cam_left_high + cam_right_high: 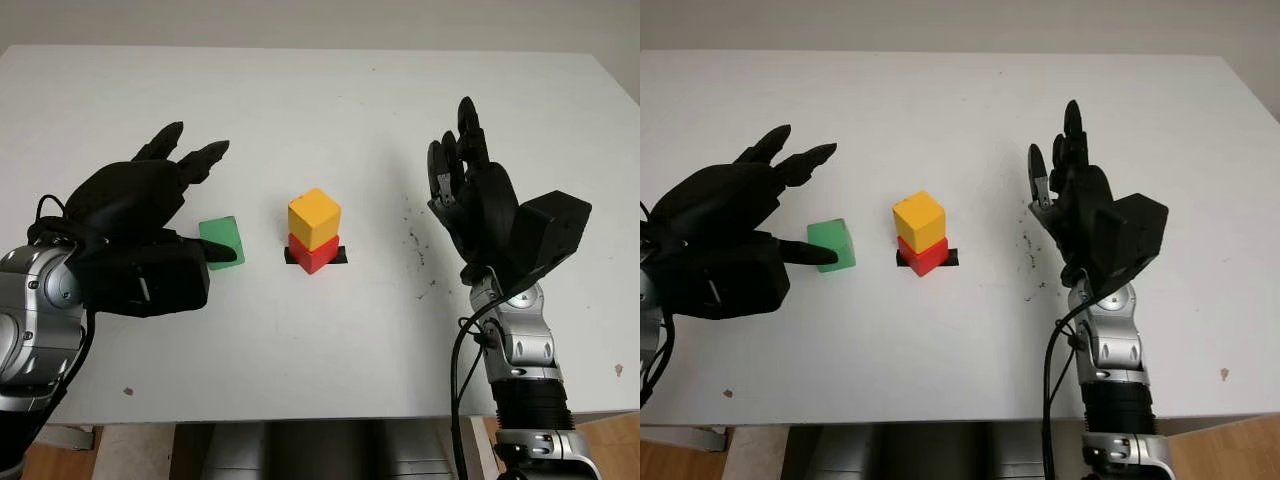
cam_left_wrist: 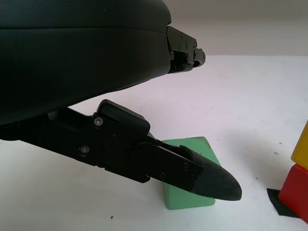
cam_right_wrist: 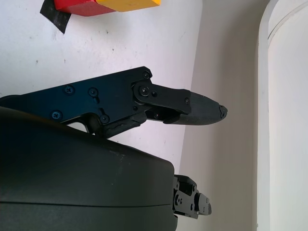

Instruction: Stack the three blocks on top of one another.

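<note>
A yellow block (image 1: 314, 218) sits on a red block (image 1: 312, 254) over a black tape mark (image 1: 337, 256) near the table's middle. Just left of that stack a green block (image 1: 225, 240) stands alone on the table. My left hand (image 1: 190, 200) is open above and left of the green block: its thumb tip (image 2: 211, 179) is above the block's near side, its other fingers reach past the far side, and no finger touches it. My right hand (image 1: 460, 165) is open, raised well right of the stack.
The white table (image 1: 320, 110) stretches behind and around the blocks. Dark specks (image 1: 415, 245) mark the surface between the stack and my right hand. The table's front edge (image 1: 300, 415) runs close below both arms.
</note>
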`<state>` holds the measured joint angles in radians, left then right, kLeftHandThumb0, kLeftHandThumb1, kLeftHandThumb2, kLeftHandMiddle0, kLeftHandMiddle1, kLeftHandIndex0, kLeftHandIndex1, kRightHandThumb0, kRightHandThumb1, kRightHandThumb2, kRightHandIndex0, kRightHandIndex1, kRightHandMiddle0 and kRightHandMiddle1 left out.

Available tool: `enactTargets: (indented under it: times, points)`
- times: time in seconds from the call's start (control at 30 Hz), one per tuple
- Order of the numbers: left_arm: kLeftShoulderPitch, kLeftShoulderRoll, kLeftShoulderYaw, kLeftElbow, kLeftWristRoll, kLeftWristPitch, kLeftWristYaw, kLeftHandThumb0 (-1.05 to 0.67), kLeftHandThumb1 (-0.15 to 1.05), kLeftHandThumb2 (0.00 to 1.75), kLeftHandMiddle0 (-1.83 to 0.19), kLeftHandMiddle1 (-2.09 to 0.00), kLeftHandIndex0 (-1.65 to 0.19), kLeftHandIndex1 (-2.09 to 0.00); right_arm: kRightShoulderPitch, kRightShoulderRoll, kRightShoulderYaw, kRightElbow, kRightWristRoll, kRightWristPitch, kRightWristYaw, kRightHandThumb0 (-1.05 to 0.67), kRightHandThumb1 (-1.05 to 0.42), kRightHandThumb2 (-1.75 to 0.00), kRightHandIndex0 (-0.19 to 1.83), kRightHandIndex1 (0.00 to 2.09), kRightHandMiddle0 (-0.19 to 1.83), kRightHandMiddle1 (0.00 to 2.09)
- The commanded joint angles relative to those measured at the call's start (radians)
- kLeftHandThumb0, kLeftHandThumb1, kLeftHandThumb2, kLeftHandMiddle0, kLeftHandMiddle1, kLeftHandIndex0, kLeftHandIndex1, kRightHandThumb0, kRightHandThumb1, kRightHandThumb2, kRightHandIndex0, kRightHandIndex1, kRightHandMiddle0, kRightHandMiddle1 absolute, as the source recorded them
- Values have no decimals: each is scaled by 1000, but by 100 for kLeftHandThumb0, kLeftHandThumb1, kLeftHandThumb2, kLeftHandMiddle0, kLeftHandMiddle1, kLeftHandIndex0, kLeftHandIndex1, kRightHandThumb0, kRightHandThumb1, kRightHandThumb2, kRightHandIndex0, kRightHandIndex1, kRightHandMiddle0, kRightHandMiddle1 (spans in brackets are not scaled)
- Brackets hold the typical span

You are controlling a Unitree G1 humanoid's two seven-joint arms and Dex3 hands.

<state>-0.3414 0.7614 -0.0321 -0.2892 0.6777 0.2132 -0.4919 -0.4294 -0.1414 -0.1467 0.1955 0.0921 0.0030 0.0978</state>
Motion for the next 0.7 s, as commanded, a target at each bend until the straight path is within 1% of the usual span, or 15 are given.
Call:
enactTargets:
  times: [0.0,0.13,0.2,0.33,0.67]
  points:
    - [16,2,-17,12,20,-10,15,-91,103,5,19,0,-8,-7,-4,-10,-2,-7,6,-4,4,-61,-105,-55,-17,4,-16,5]
    - [26,-9,-54,80,98,-46,105,-86,100,4,17,-3,-15,-10,-2,-8,0,-7,1,-5,1,-60,-105,-56,-17,4,-15,5]
    - [23,-15,-69,113,116,-52,128,-84,99,4,16,-4,-18,-10,1,-6,-1,-10,1,-3,-2,-60,-105,-57,-17,4,-16,5]
    - [13,-20,-89,148,132,-57,135,-85,100,5,14,-6,-22,-12,8,-10,-4,-14,3,-4,-2,-60,-105,-56,-16,5,-15,5]
    - [9,-58,-119,186,158,-38,143,-83,101,6,7,-7,-32,-16,11,-22,-4,-13,-2,0,2,-61,-105,-56,-16,5,-15,5]
